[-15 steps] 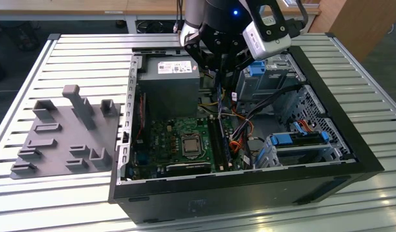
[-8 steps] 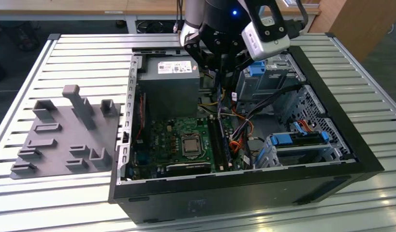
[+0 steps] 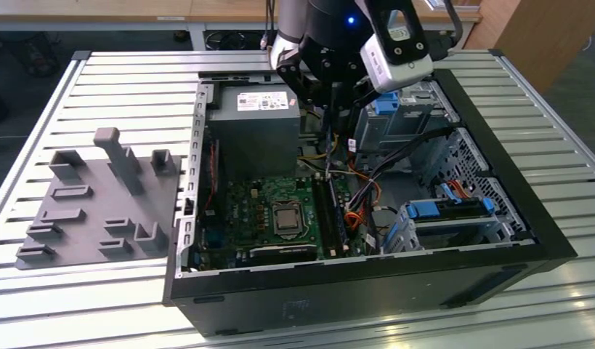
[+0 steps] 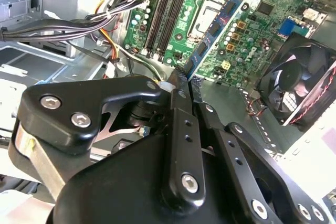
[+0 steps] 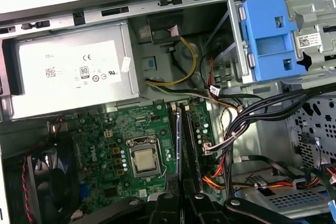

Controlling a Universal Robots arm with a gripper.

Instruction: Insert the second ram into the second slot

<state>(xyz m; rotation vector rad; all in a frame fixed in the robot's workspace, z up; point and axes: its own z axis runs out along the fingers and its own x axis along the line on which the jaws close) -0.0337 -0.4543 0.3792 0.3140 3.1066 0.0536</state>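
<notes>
Parts tally on the worktop
One case, one motherboard, one power supply, one fan, two rams, two blue latches, one grey tray.

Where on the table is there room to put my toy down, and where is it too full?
The bare slats of the table beyond the grey tray, and those on the exterior view's right of the computer case, are free. Inside the case it is crowded: cables, and the gripper holding the second ram.
</notes>
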